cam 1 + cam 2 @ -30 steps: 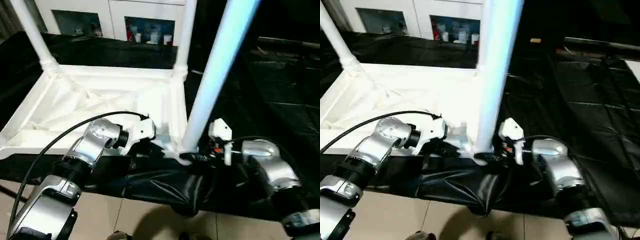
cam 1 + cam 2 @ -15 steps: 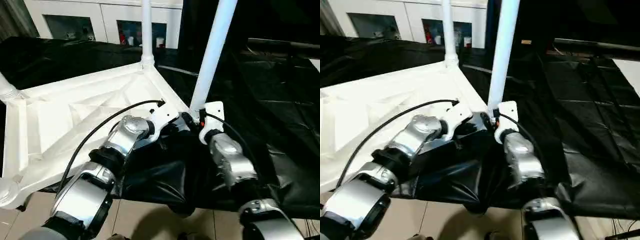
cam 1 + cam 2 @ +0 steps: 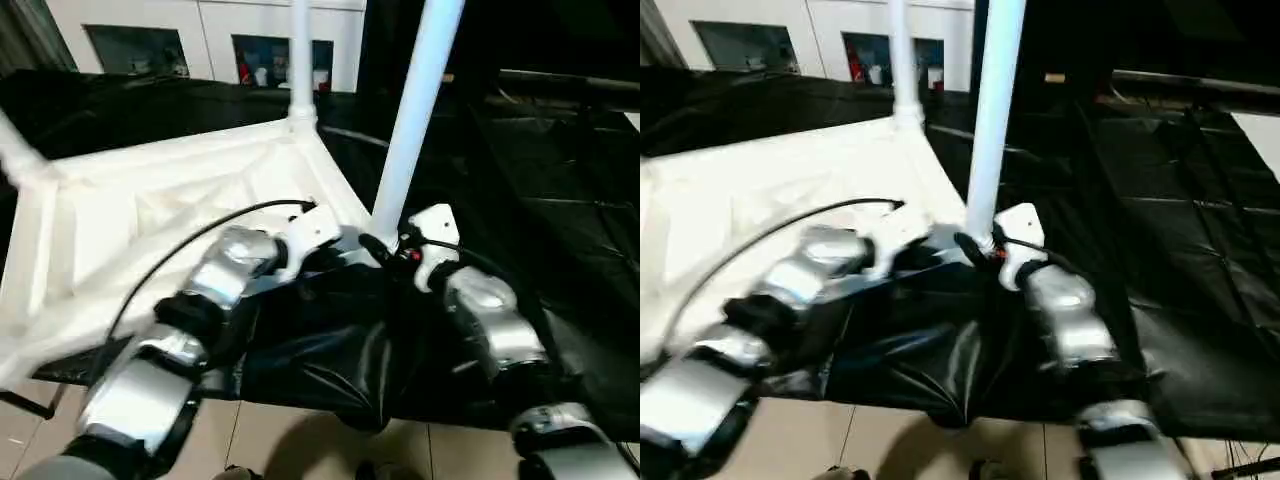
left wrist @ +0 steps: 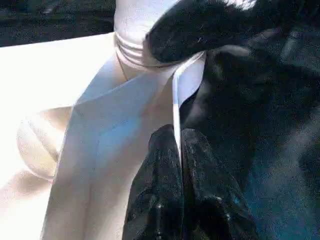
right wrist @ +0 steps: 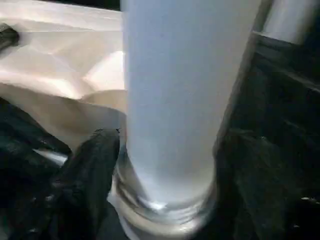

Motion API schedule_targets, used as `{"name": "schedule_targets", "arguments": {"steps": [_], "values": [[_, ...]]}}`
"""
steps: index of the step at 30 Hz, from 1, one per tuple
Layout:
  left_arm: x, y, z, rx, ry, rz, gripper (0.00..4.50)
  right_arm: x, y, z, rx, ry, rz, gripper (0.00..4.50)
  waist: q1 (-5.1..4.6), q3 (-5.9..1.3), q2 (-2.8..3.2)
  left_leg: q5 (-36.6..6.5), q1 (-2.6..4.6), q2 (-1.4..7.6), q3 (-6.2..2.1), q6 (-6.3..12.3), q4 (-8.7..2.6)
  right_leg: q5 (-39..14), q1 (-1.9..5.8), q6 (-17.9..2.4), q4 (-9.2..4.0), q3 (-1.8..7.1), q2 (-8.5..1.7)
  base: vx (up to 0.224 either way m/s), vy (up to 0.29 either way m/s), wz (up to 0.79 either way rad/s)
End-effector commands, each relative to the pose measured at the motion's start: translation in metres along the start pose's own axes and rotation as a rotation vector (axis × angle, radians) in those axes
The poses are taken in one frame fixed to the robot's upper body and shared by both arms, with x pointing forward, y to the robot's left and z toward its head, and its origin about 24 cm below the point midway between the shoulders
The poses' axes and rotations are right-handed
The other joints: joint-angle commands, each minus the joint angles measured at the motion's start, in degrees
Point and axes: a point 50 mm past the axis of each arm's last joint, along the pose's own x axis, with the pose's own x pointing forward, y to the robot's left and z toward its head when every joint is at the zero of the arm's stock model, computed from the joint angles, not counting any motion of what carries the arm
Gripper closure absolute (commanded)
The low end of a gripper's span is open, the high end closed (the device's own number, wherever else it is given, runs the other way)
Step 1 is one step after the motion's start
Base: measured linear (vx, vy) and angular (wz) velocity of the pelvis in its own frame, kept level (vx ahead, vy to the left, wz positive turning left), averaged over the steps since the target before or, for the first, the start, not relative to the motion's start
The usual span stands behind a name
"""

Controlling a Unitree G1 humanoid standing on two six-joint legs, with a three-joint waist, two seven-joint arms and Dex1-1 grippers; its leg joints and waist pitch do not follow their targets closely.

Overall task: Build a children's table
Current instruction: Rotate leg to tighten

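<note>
While upside down on black sheeting (image 3: 560,180), tabletop (image 3: 150,210) lay with legs up, near leg (image 3: 410,120) standing in nearest corner socket. Left eye view: left gripper (image 3: 335,255) at tabletop edge, right gripper (image 3: 385,250) at leg base. Left wrist view: fingers (image 4: 160,170) pinched together on thin tabletop rim. Right wrist view: one finger (image 5: 95,170) beside leg base, spread wide around it; grip cannot be told.

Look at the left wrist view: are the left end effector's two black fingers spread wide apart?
No. The left end effector has its fingers pressed together on the thin white edge of the table top.
</note>
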Motion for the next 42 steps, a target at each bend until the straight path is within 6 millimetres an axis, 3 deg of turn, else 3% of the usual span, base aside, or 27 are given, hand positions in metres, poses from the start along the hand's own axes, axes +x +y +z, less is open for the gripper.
{"name": "schedule_targets", "arguments": {"steps": [1, 3, 8, 13, 19, 28, 36, 39, 40, 41, 42], "values": [[0.005, -0.018, -0.013, 0.02, 0.028, -0.136, 4.5, -0.005, 0.005, 0.001, -0.029, 0.006, 0.119, 0.72, -0.03, -3.52, -0.53, -6.4, -0.13, 1.06, -0.43, 6.93, -2.99, -5.38, 3.67, -13.96, -3.5, 2.37, -3.79, 0.0, 0.0, 0.0], [-0.006, -0.025, -0.016, 0.047, 0.004, -0.265, 4.5, -0.02, 0.002, 0.004, -0.042, 0.014, 0.266, 0.72, 0.24, -3.4, -0.63, -6.83, -0.02, 1.35, -0.37, 7.79, -3.04, -3.94, 3.59, -14.74, -3.37, 2.49, -3.8, 0.0, 0.0, 0.0], [-0.021, -0.028, -0.018, 0.073, -0.01, -0.347, 4.5, -0.036, 0.004, 0.005, -0.059, 0.047, 0.459, 0.72, 0.42, -3.59, -0.53, -5.92, 0.04, 1.55, -0.17, 8.05, -2.9, -1.21, 3.61, -15.71, -2.81, 2.33, -3.59, 0.0, 0.0, 0.0], [-0.028, -0.026, -0.02, 0.076, -0.01, -0.348, 4.5, -0.038, 0.007, 0.003, -0.053, 0.083, 0.524, 0.72, 0.53, -3.37, -0.71, -8.29, 0.07, 1.44, -0.18, 6.18, -3.07, -8.44, 3.34, -14.21, -3.51, 2.29, -3.77, 0.0, 0.0, 0.0], [-0.029, -0.028, -0.02, 0.074, -0.015, -0.351, 4.5, -0.038, 0.011, -0.001, -0.064, 0.114, 0.567, 0.98, 0.45, -3.6, -0.83, -6.53, -0.02, 1.31, -0.24, 6.04, -2.98, -6.79, 3.45, -13.8, -3.27, 2.38, -3.72, 0.0, 0.0, 0.0], [-0.029, -0.028, -0.019, 0.071, -0.019, -0.351, 4.5, -0.039, 0.01, -0.002, -0.061, 0.124, 0.566, 1.81, 0.5, -3.74, -0.77, -6.17, 0.0, 1.3, -0.2, 6.34, -2.86, -6.07, 3.51, -14.06, -3.15, 2.32, -3.7, 0.0, 0.0, 0.0], [-0.028, -0.028, -0.022, 0.054, -0.008, -0.322, 4.5, -0.039, 0.011, -0.009, -0.062, 0.141, 0.527, 1.99, 0.41, -3.73, -0.83, -5.43, 0.01, 1.23, -0.17, 6.6, -2.77, -4.96, 3.49, -14.23, -2.99, 2.34, -3.6, 0.0, 0.0, 0.0], [-0.02, -0.019, -0.022, -0.003, 0.006, -0.193, 4.5, -0.03, 0.008, -0.013, -0.032, 0.128, 0.358, 2.0, 0.19, -3.35, -0.93, -6.64, -0.04, 1.14, -0.18, 5.99, -2.89, -7.88, 3.21, -13.62, -3.41, 2.34, -3.64, 0.0, 0.0, 0.0], [-0.016, -0.015, -0.021, -0.025, 0.007, -0.133, 4.5, -0.026, 0.007, -0.016, -0.02, 0.125, 0.268, 2.0, -0.04, -3.19, -1.07, -8.97, 0.24, 1.0, -0.29, 4.33, -3.02, -14.29, 3.06, -12.14, -4.16, 2.33, -3.81, 0.0, 0.0, 0.0], [-0.016, -0.015, -0.021, -0.025, 0.007, -0.133, 4.5, -0.026, 0.007, -0.016, -0.02, 0.125, 0.268, 2.0, -0.07, -3.21, -1.1, -9.22, 0.35, 0.95, -0.31, 4.04, -2.99, -15.51, 2.98, -11.59, -4.27, 2.35, -3.77, 0.0, 0.0, 0.0], [-0.011, -0.011, -0.019, -0.044, 0.015, -0.072, 4.5, -0.02, 0.006, -0.02, 0.009, 0.118, 0.129, 2.0, -0.07, -3.21, -1.08, -9.11, 0.31, 1.04, -0.4, 3.57, -3.16, -16.49, 2.95, -11.02, -4.34, 2.39, -3.75, 0.0, 0.0, 0.0]]}}
